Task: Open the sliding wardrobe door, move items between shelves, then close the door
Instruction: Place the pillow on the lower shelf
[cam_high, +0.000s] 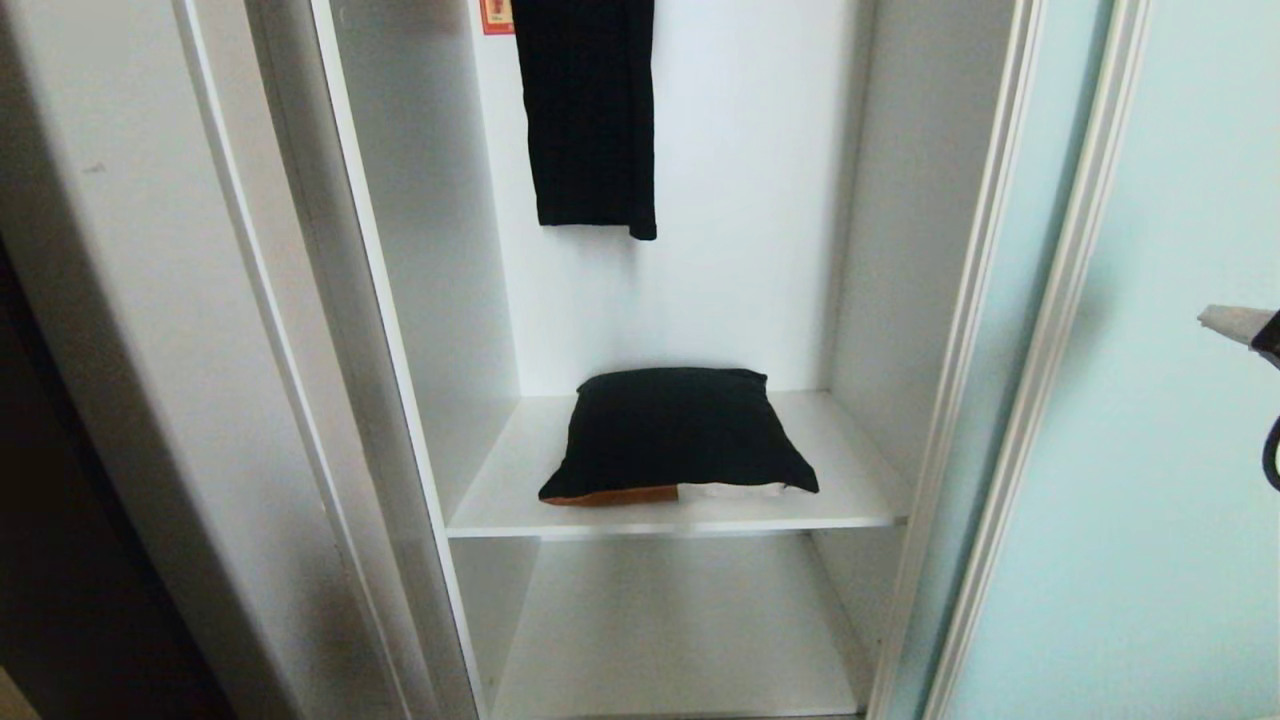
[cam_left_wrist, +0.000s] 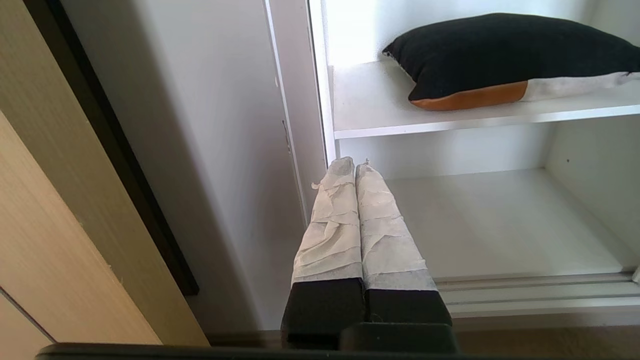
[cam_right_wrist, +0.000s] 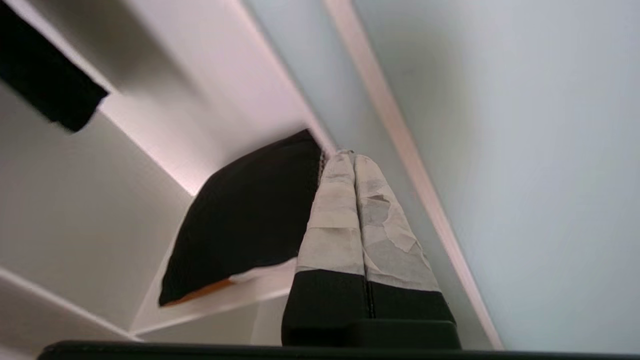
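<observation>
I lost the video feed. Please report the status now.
Left gripper shut, parked low. Right gripper shut, empty, beside frosted aqua glass sliding door. Door open. Black cushion with orange-white edge on white shelf. Nothing blocking.

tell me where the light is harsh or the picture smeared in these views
Left wrist view: the back wall above the cushion is blown out white. Right wrist view: the hanging black cloth is smeared. Head view: the wardrobe's left side panel sits in shadow.

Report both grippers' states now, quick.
Left gripper: closed, holding nothing, low beside the wardrobe.
Right gripper: closed, holding nothing, near the sliding wardrobe door.
</observation>
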